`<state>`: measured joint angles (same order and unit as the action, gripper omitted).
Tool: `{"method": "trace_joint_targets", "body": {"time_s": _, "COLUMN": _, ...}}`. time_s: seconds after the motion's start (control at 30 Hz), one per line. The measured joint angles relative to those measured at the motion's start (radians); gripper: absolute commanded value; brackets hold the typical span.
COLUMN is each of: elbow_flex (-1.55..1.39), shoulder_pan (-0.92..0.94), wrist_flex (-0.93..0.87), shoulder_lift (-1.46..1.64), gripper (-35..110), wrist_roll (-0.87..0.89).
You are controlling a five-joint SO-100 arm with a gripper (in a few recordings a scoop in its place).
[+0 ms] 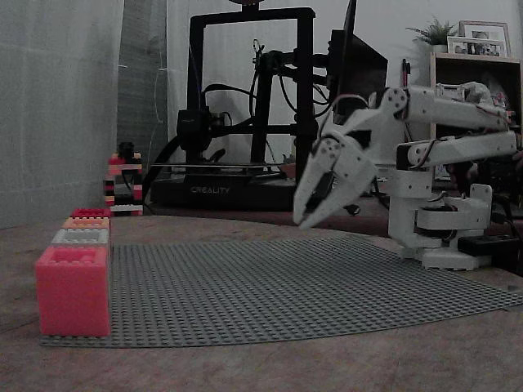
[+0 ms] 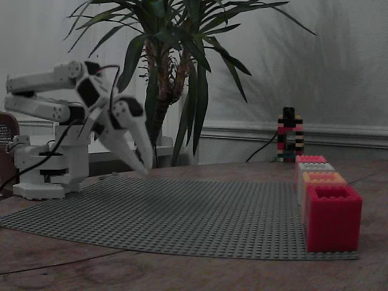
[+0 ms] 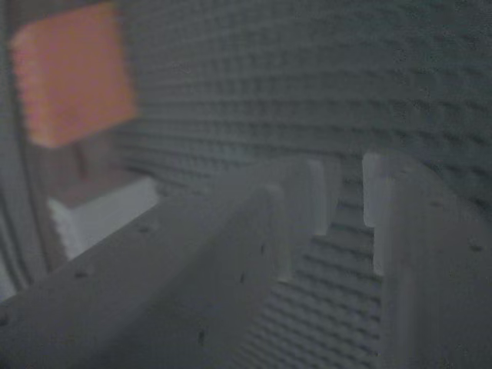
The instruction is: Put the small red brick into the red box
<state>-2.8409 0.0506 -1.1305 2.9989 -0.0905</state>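
Wrist view has the hand [image 3: 346, 181] released: its two fingers stand a little apart, the studded grey baseplate [image 3: 430, 69] shows through the gap, and nothing is held. A blurred orange-pink block [image 3: 69, 73] sits at 10 o'clock, though I cannot tell which box it is. In both fixed views the hand [image 1: 306, 220] hangs above the baseplate, nose tilted down and clear of the studs. The small red brick I cannot place in these pictures, so its heading and long axis cannot be told; being a cube, it would likely have no long axis. The red box [image 2: 333, 221] stands at 4 o'clock in a fixed view, on the corner of the baseplate and well apart from the hand [image 2: 145, 168] at 9 o'clock. It is upright, its studded rim and mouth facing 12 o'clock, and it heads a row of boxes running away from the camera. By my reading the task is at its search-and-reach step, with the pick not yet done; the next move calls for finding the brick, then lowering the parted fingers around it.
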Motion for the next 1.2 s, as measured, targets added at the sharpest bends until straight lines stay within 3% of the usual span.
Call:
{"method": "trace_joint_targets", "body": {"time_s": 0.53, "elbow_flex": -0.04, "shoulder_pan": -0.037, "wrist_flex": -0.239, "shoulder_lift": 0.209, "gripper": 0, "wrist_roll": 0.051}}
{"method": "trace_joint_targets", "body": {"time_s": 1.2, "elbow_flex": -0.038, "shoulder_pan": -0.091, "wrist_flex": -0.244, "shoulder_lift": 0.21, "gripper": 0, "wrist_roll": 0.077}}
